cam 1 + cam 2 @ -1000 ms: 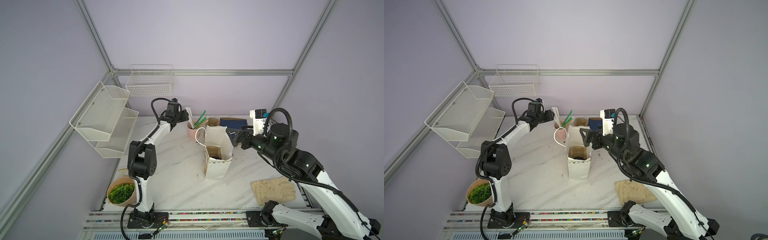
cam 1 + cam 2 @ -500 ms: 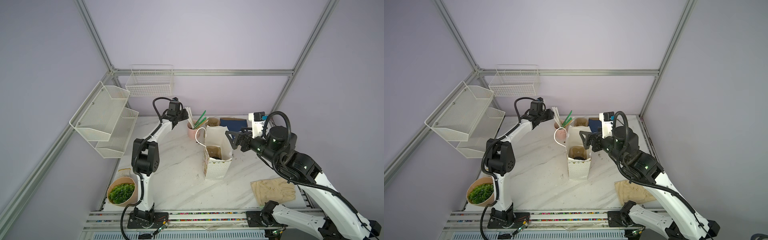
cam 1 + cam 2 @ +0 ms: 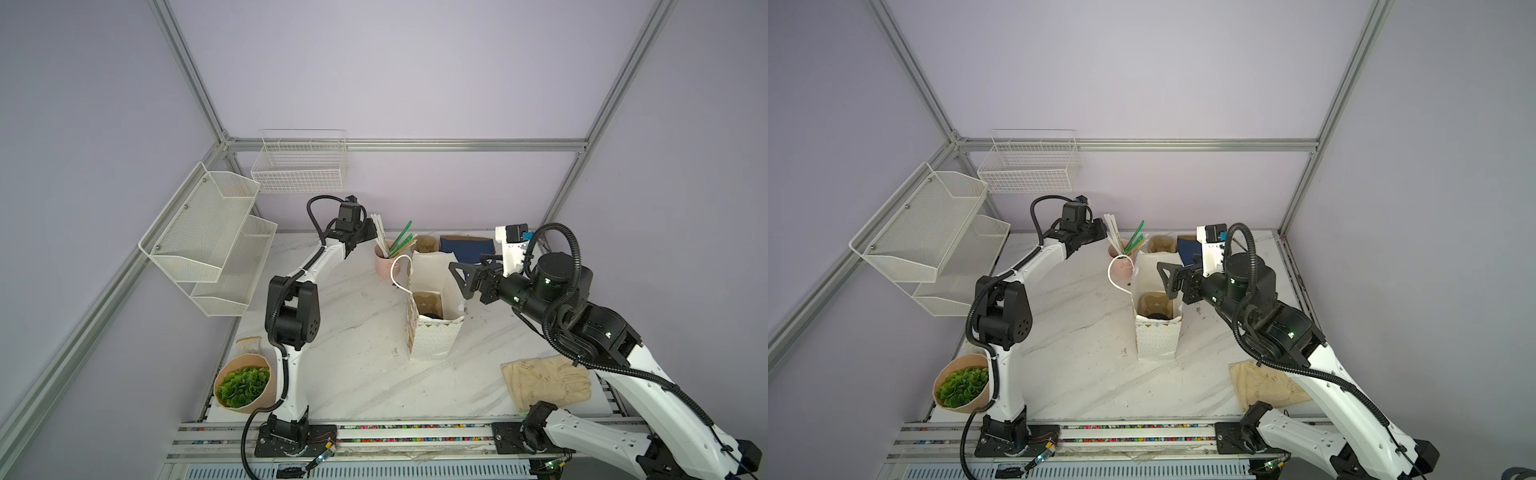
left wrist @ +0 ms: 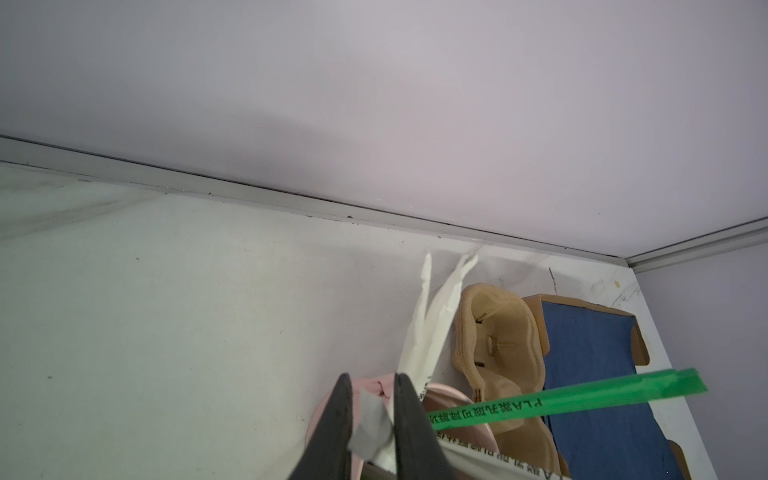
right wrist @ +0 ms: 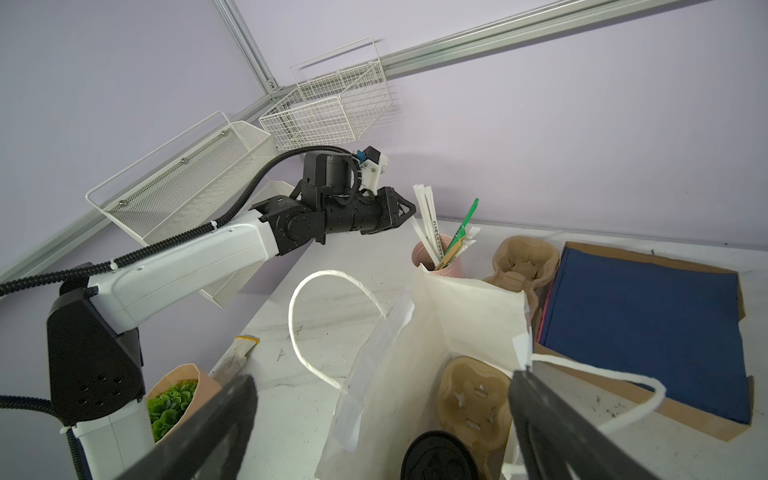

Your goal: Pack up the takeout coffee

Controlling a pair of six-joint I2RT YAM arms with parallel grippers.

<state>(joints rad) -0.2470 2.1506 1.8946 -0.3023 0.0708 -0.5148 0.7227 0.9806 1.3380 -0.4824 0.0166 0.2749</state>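
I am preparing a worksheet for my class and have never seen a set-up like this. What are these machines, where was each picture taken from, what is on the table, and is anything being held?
These are two robot arms mounted on a rail at the front of a marble-look table. Two pictures look down from overhead and are almost identical. The other two come from a camera on each arm's wrist. On the table stand a white paper bag containing a tan cup tray and a round black lid, a pink mug of straws, a second cup tray, a blue pad and a glove. A potted plant sits at the front corner. The left end effector pinches a white wrapped straw at the mug. The right end effector hangs open and empty at the bag's mouth.
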